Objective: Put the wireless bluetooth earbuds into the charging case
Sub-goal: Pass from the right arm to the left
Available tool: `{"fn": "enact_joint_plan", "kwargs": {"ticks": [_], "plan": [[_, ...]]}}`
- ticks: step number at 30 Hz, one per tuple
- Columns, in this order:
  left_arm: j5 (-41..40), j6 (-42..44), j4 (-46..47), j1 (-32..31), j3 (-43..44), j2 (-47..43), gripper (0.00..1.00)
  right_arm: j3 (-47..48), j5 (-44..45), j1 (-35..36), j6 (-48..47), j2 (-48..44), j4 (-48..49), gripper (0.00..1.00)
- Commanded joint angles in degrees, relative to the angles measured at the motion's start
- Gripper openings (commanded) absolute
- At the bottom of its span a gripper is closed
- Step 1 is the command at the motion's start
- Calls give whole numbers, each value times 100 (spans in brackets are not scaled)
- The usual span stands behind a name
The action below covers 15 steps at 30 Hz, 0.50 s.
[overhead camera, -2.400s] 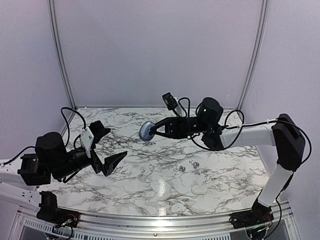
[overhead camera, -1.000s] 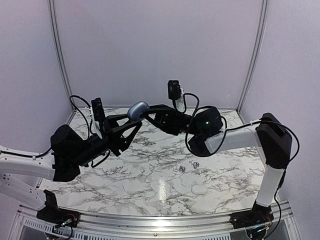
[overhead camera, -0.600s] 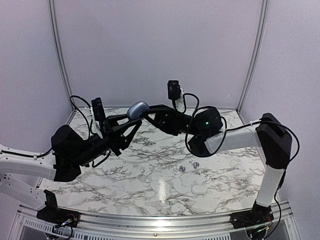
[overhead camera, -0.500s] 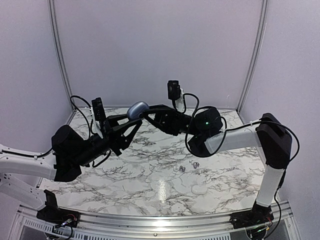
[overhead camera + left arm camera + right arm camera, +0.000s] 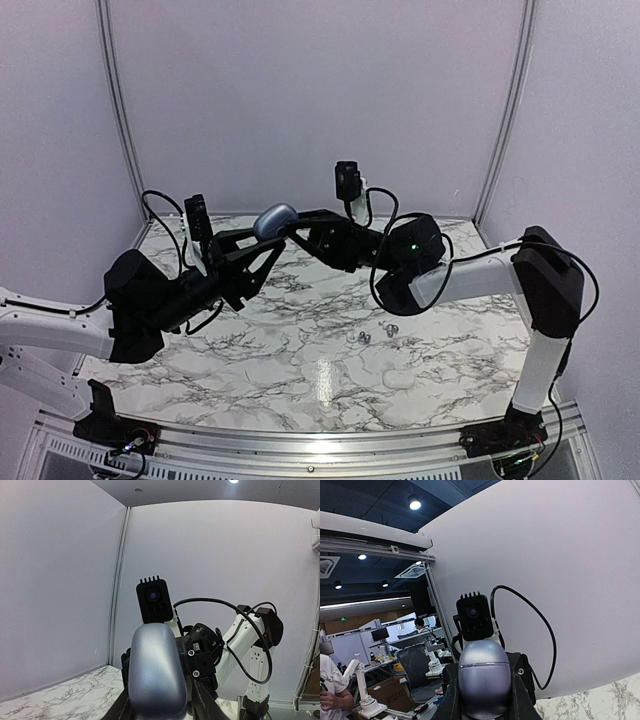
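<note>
A blue-grey pebble-shaped charging case (image 5: 275,220) hangs in the air above the back of the table, its lid closed. My right gripper (image 5: 290,228) is shut on it from the right, and my left gripper (image 5: 272,235) is closing on it from the left. In the left wrist view the case (image 5: 157,672) sits in the gap of the left gripper (image 5: 159,705), both fingers closing in on its sides. The right wrist view shows the case (image 5: 484,677), lid seam showing, clamped in the right gripper (image 5: 484,700). Two dark shiny earbuds (image 5: 364,337) (image 5: 392,328) lie on the marble.
A small white pebble-shaped case (image 5: 398,379) lies on the marble table (image 5: 300,340) in front of the earbuds. Both arms reach over the table's back half, wrist cameras facing each other. Walls enclose the table at the back and both sides.
The left arm has risen from low at the left to meet the case, which the right gripper has lifted and carried left. In the last second the left jaws have been narrowing onto it.
</note>
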Motion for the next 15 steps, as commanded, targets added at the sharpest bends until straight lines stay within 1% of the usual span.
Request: {"fn": "enact_joint_plan", "kwargs": {"ticks": [1, 6, 11, 13, 15], "plan": [[136, -29, 342, -14, 141, 1, 35, -44, 86, 57, -68, 49, 328, 5], [113, -35, 334, -6, 112, -41, 28, -139, 30, 60, -85, 13, 312, 6], [364, -83, 319, 32, 108, -15, 20, -216, -34, 38, -168, -40, 265, 13], [443, -131, 238, 61, 99, -26, 16, -235, -88, 1, -157, -48, 267, 29], [602, -185, 49, 93, 89, -77, 14, -258, -185, -84, -146, -56, 257, 37]]}}
